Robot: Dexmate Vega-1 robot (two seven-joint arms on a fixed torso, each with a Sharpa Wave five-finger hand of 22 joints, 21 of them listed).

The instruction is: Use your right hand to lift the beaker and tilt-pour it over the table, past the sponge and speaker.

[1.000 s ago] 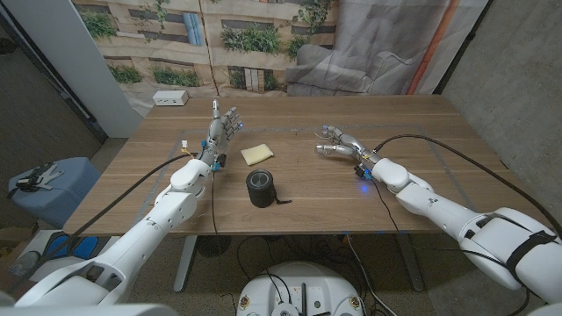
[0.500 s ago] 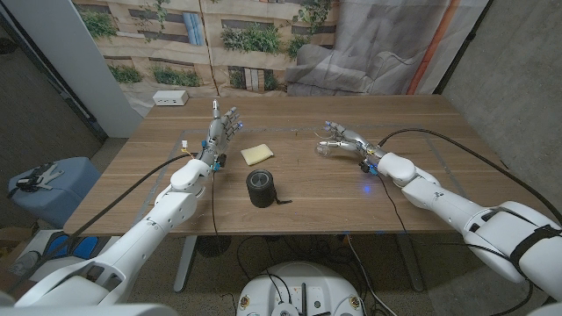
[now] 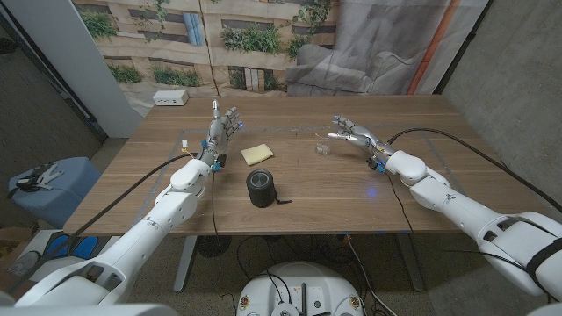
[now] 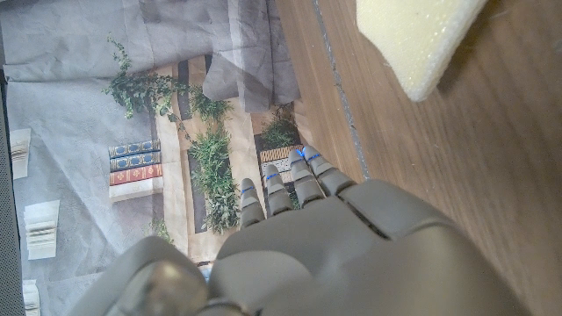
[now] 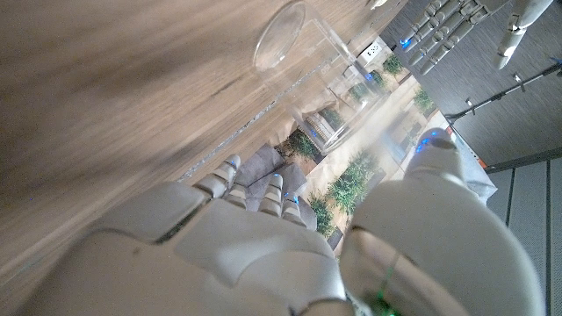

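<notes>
Beaker [image 3: 322, 147]: standing on the table, just beside the right hand's fingertips, untouched.
Right hand [image 3: 353, 135]: fingers spread, holding nothing.
Left hand [image 3: 223, 128]: fingers apart, empty.

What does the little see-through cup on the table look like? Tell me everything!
The beaker is small, clear and looks like glass or plastic. It stands upright on the wooden table, with its round rim showing in the right wrist view. It looks empty. The right hand hovers beside it, fingers apart, not touching it.

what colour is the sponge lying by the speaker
Pale yellow: the flat rectangular foam sponge shows best in the head view, beyond the black cylindrical speaker.
</notes>
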